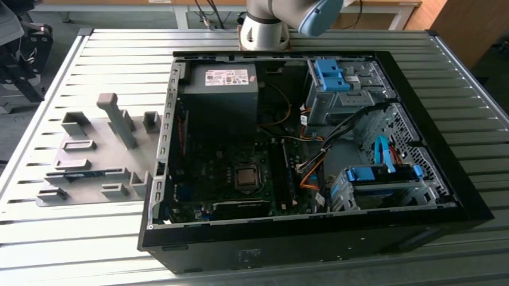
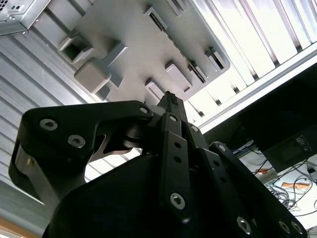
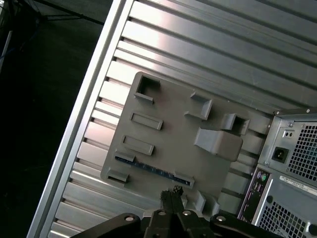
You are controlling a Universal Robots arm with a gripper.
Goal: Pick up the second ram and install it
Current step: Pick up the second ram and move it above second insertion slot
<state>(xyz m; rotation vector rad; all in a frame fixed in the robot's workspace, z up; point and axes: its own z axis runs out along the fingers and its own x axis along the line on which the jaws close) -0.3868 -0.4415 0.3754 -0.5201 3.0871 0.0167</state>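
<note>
Over the fixture (image 3: 171,126), first wrist view shows the second ram (image 3: 148,167) slotted, tool (image 3: 173,192) closed, empty.

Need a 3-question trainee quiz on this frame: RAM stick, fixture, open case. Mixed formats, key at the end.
1. True or false: the long, thin blue-green RAM stick is seated inside the open black computer case.
2. In both wrist views, the black gripper is nearest to: A) the grey plastic fixture plate; B) a power supply; C) a blue drive-bay clip.
3. Fill in: in the exterior view, the fixture plate lies on the ribbed metal table at the case's ____ (the exterior view's left or right).
Key: 1 false, the RAM stick lies in the fixture plate; 2 A; 3 left.
</note>
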